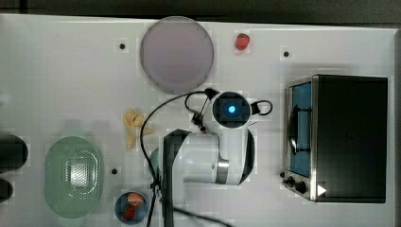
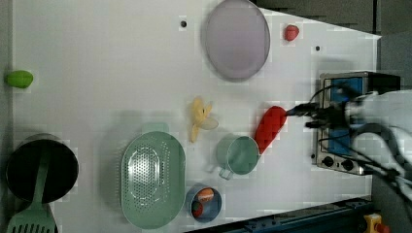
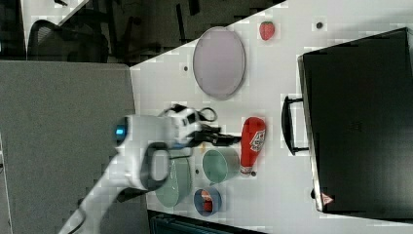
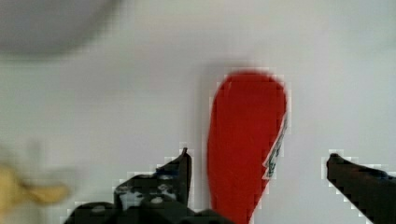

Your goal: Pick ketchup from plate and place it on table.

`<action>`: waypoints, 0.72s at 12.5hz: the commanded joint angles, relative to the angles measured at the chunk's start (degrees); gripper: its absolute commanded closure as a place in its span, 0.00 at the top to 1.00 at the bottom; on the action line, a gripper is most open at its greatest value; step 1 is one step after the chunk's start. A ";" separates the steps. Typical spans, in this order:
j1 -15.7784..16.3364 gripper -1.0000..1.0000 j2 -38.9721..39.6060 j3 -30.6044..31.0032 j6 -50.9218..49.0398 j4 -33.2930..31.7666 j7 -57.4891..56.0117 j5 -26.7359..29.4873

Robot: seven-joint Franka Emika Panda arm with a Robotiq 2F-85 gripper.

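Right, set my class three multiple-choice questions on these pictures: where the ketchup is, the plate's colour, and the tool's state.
1. Where does the ketchup lie?
A in the green dish
B on the table beside the teal cup
C on the oven

2. What colour is the plate?
A grey-mauve
B yellow
C black

3. The tool is:
A shut on the ketchup
B open, a finger on each side of the ketchup
C shut on nothing

Answers: 1 B, the left view shows it on the white top next to the cup; 2 A, seen in the top view; 3 B, the wrist view shows gaps on both sides.
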 commanded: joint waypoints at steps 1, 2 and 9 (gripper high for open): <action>-0.06 1.00 -9.52 0.55 -7.16 8.10 14.04 0.07; -0.07 1.00 -11.24 0.48 -11.18 10.77 17.78 0.07; -0.02 1.00 -14.83 0.54 -40.67 26.40 27.01 0.10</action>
